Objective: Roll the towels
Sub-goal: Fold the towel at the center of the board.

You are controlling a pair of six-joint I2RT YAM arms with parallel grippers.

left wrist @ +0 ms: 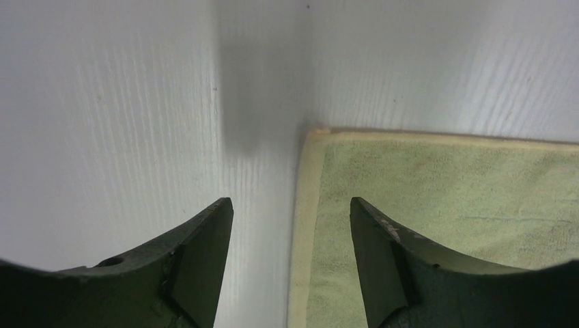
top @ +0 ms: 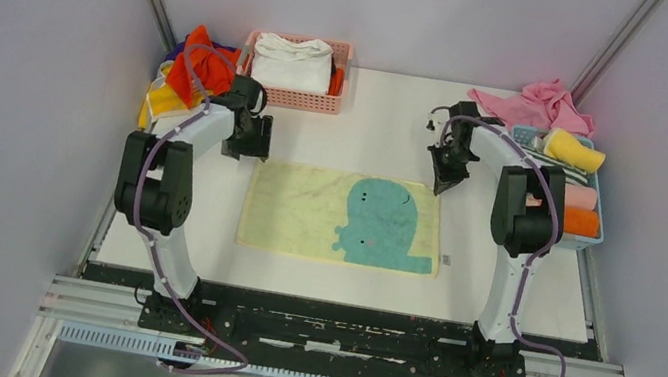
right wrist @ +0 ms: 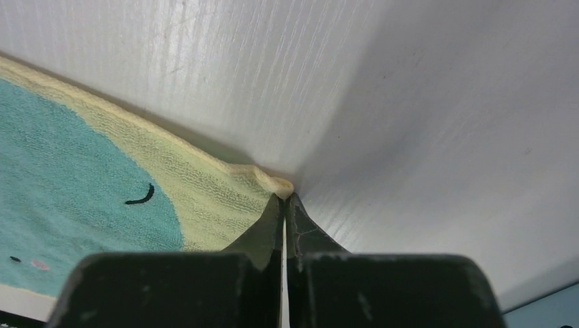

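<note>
Pale yellow terry with a teal whale on it, the towel (top: 301,214) lies spread flat in the middle of the table (top: 371,124), ready for rolling. The right gripper (right wrist: 283,198) is closed on its far right corner, which puckers up at the tips, apparently to lift that edge and start the roll. The left gripper (left wrist: 290,205) stands with jaws apart astride the far left corner, not gripping it, likely so both corners turn over together. Rolled towels (top: 574,151) sit in the blue tray (top: 595,238) at the right.
</note>
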